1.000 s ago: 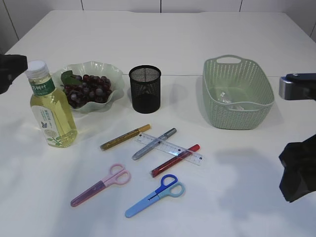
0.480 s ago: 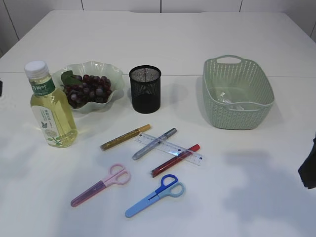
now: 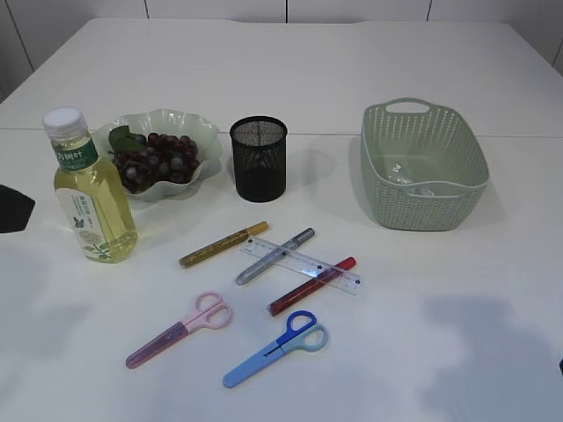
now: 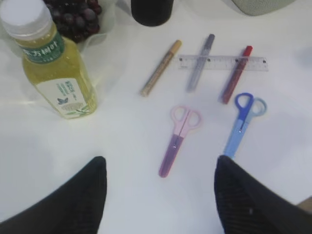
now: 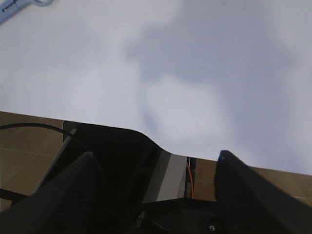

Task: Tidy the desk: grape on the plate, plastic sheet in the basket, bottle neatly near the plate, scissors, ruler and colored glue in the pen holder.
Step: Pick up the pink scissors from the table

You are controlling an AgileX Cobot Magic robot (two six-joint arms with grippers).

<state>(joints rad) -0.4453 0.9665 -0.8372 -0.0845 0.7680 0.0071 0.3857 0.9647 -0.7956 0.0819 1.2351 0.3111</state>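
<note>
Grapes (image 3: 157,160) already lie in the green plate (image 3: 204,134) toward the table's back left, with the bottle (image 3: 88,195) upright just beside it on the left-edge side, and crumpled clear plastic (image 3: 413,182) sits inside the basket (image 3: 422,211) at the back right. So the pen holder (image 3: 259,159), standing next to the plate, looks like the remaining business: the gold glue pen (image 3: 223,244), silver glue pen (image 3: 274,256), red glue pen (image 3: 311,287) and the ruler (image 3: 303,265) laid across the latter two are still on the table in the middle, with the pink scissors (image 3: 179,330) and blue scissors (image 3: 275,349) nearer the front edge.

Over the last second the right arm has pulled back almost out of the exterior view, while part of the left gripper still shows at its left edge; nothing on the table has shifted, so this reads as a pause before the stationery stage.

The left gripper (image 4: 161,195) hangs above the front of the table, jaws apart and empty, the pink scissors lying between them below. The right gripper (image 5: 153,187) is also spread wide, holding nothing, out past the table's edge over the floor
</note>
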